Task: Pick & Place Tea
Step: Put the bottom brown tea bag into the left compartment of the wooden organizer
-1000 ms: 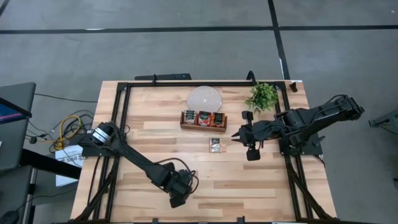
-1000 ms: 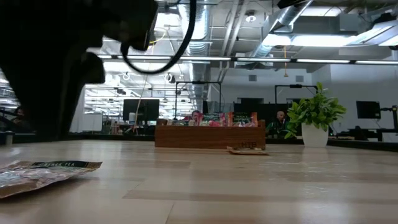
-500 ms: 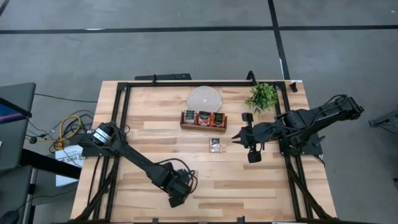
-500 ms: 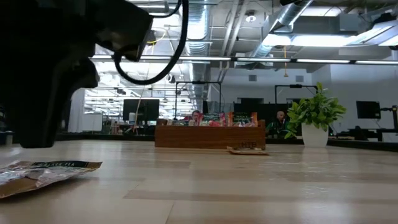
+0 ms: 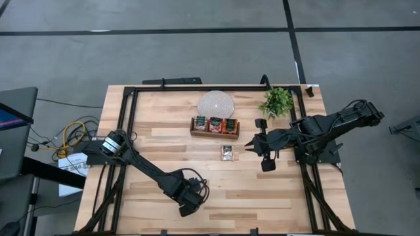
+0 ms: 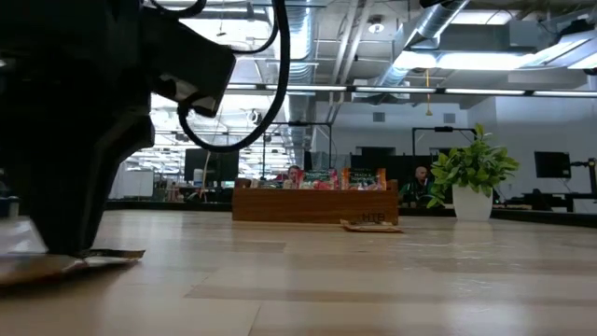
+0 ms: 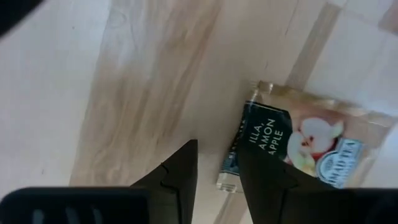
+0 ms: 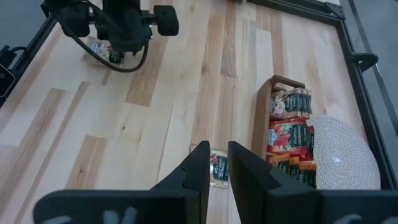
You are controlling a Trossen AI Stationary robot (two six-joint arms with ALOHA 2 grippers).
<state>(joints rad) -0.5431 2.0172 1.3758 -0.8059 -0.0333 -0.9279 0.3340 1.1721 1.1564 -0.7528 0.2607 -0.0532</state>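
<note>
Now lowered onto the table (image 5: 262, 190), the left hand (image 7: 216, 171) straddles the edge of a tea sachet (image 7: 292, 146) — fingers part-open, nothing gripped yet, so a pickup looks imminent. The right hand (image 5: 252, 141) waits near a second sachet (image 5: 227, 153) — fingers narrowly parted, empty.

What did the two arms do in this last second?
The left hand came down onto the tea sachet near the table's front edge, its fingers straddling one edge of it; not visibly gripped yet. The right hand barely moved. The wooden tray and the sachet beside it stayed put.
</note>
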